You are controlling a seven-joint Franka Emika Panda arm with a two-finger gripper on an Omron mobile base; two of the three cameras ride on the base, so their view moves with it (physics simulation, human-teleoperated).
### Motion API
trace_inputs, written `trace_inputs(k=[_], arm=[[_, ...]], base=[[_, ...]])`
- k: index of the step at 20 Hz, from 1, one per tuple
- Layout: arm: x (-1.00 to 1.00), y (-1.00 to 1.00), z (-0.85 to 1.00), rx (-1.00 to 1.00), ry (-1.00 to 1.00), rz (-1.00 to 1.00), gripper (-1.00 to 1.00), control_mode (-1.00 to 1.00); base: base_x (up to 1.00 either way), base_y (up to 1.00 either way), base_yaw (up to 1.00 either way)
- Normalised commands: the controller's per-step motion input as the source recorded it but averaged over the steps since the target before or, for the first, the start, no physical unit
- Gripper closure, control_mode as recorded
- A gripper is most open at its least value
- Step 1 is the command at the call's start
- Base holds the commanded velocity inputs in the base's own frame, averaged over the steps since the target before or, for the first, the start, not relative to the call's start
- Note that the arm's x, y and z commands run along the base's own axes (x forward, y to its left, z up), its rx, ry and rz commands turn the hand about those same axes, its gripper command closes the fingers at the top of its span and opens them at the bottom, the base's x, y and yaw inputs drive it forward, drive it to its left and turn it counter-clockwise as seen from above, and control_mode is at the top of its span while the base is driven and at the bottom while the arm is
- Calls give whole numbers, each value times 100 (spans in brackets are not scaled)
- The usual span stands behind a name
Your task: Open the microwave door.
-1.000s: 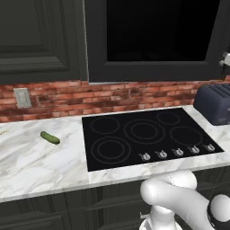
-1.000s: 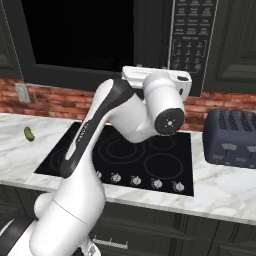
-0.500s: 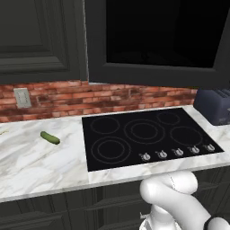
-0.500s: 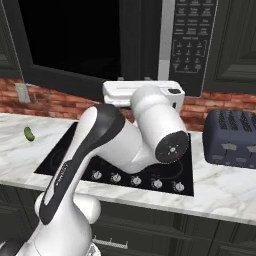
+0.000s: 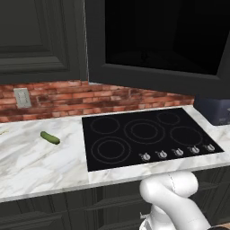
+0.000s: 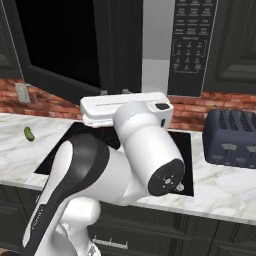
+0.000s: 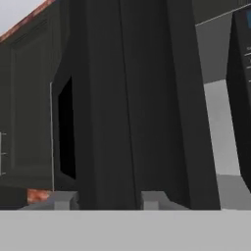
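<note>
The hand (image 7: pixel 101 200) shows in the hand view as two grey fingertips (image 7: pixel 63 200) rising at the bottom edge, set apart with a gap between them. The edge of the microwave door (image 7: pixel 127 108) stands directly ahead of that gap. Whether the fingertips press on the door edge or merely stand beside it cannot be determined, so the hand's state, released or clenched, cannot be told. In the right base view the hand's white housing (image 6: pixel 125 109) sits level just below the door's free edge.

The microwave door (image 5: pixel 157 42) is mounted above the cooktop (image 5: pixel 148 137) and stands swung out from the microwave body. In the right base view the door (image 6: pixel 65 47) angles out to the left, exposing the grey interior wall (image 6: pixel 157 45) beside the control panel (image 6: pixel 192 45). The door is a matte-black frame around a large dark glass window.

On the marble desk (image 5: pixel 40 157) a green cucumber (image 5: pixel 50 138) lies left of the cooktop, well apart from it. A dark toaster (image 6: pixel 231 138) stands on the desk to the right of the cooktop.
</note>
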Motion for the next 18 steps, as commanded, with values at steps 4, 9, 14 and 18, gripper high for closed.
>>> trace_inputs(k=[4, 9, 14, 18], arm=[[-28, -66, 3, 0, -18, 0, -100, -100], [-23, -76, 2, 0, -21, 0, -100, -100], [26, -21, -1, -4, -9, 3, -100, -100], [62, 0, -7, -20, -10, 6, -100, -100]], base=[[0, 0, 0], [0, 0, 0], [0, 0, 0], [0, 0, 0]])
